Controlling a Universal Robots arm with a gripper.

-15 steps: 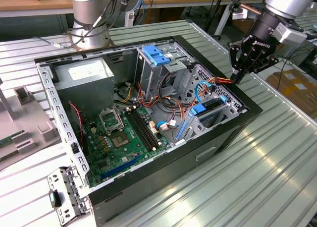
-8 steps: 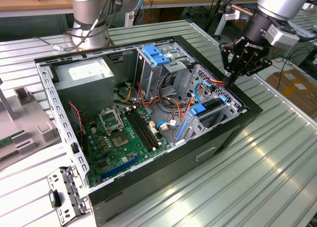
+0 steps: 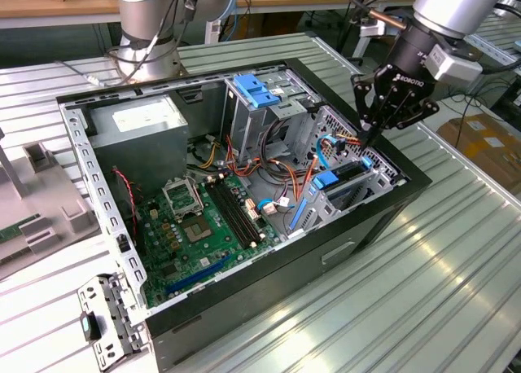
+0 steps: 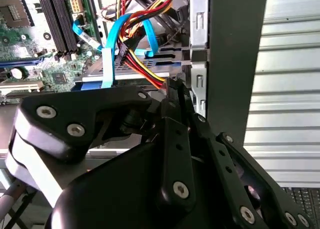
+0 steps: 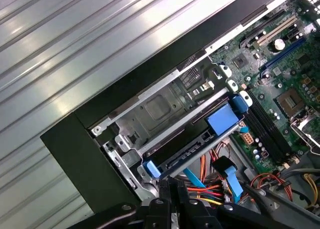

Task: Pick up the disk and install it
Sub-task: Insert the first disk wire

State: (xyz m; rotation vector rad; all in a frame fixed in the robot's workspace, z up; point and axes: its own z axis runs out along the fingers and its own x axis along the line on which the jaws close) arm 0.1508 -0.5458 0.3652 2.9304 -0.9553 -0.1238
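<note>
The disk (image 3: 348, 174) stands on edge in the drive bay at the open computer case's corner on the exterior view's right. Its blue side rail (image 5: 192, 150) runs along the bay's metal frame in the first wrist view. My gripper (image 3: 369, 137) hangs just above the bay, its black fingers (image 4: 172, 89) drawn together to a point. The fingertips (image 5: 176, 188) sit right at the bundle of red, yellow and orange wires (image 4: 142, 64) and the blue ribbon cable (image 4: 109, 49) that run beside the disk. I see the wires held between the fingers.
A grey power-supply box (image 3: 142, 122) fills the case's far corner, with a tall metal cage with a blue top (image 3: 256, 92) next to it. The motherboard (image 3: 195, 226) covers the case floor. The case's black wall (image 5: 85, 154) borders the bay. Ribbed metal table (image 3: 423, 291) surrounds the case.
</note>
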